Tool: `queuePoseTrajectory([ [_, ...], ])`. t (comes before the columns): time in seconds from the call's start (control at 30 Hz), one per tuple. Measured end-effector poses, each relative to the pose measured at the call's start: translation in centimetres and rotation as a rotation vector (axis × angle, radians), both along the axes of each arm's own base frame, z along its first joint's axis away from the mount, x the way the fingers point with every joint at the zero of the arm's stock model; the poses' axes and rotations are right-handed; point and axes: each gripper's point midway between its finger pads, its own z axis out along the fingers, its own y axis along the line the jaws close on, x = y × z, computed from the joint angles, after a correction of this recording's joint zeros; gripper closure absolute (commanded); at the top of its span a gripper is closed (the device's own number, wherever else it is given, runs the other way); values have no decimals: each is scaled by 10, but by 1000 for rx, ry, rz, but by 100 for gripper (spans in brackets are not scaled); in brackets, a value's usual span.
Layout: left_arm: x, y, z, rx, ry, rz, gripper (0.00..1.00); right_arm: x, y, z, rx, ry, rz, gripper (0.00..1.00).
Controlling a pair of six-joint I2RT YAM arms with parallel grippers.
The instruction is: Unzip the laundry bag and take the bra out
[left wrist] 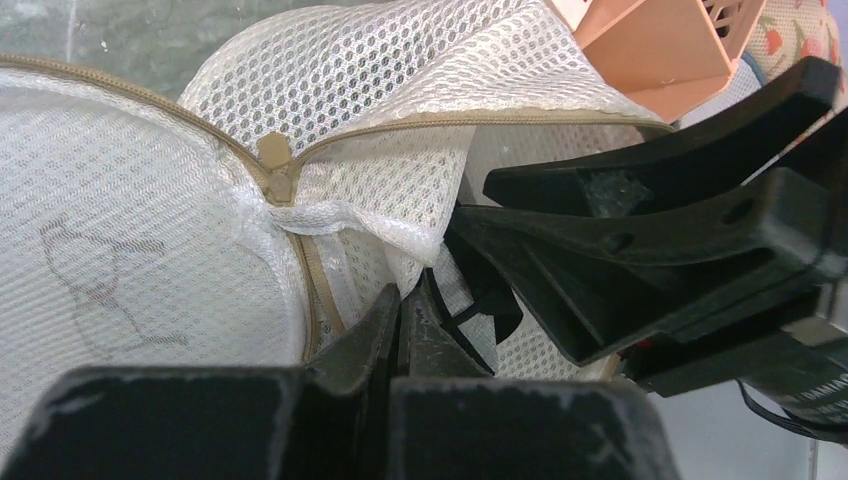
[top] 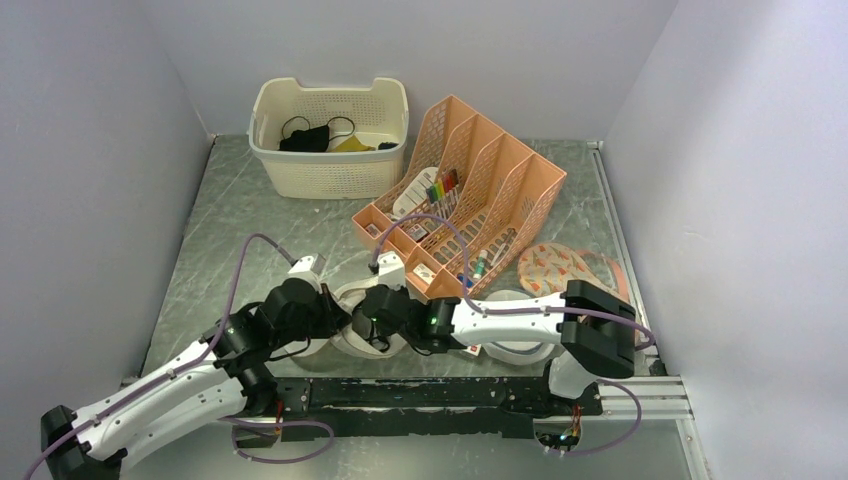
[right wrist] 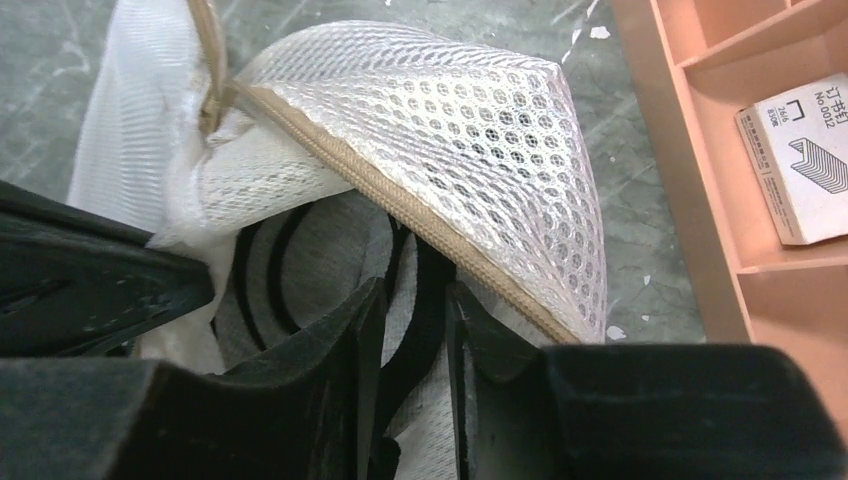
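Observation:
The laundry bag (top: 352,293), white mesh with a tan zipper rim, lies at the near middle of the table between both grippers. Its zipper is open, and the mesh flap (right wrist: 470,130) is lifted. The bra's black strap (right wrist: 420,310) shows inside the opening and also in the left wrist view (left wrist: 490,300). My right gripper (right wrist: 410,320) reaches into the opening, its jaws partly open over the strap. My left gripper (left wrist: 405,300) is shut at the bag's edge (left wrist: 330,210), right beside the right gripper's fingers (left wrist: 620,200). Part of the bra's grey cup also shows in the opening.
A cream basket (top: 330,165) with a black cloth (top: 305,138) stands at the back. An orange file organizer (top: 470,200) stands just behind the bag. A patterned pouch (top: 560,265) and a white round item (top: 520,352) lie at the right, under my right arm.

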Motion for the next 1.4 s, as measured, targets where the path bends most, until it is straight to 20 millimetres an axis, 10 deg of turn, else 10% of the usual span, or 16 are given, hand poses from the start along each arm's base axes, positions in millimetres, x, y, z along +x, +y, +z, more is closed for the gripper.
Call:
queuePoseTrajectory([
  [0.4, -7, -3, -18, -7, 33, -28, 93, -2, -1, -35, -43, 23, -2, 44],
  [0.6, -7, -3, -19, -11, 38, -24, 93, 4, 5, -65, -116, 12, 9, 72],
  [1.4, -8, -2, -19, 7, 72, -5, 93, -9, 16, 41, 135, -19, 105, 100],
])
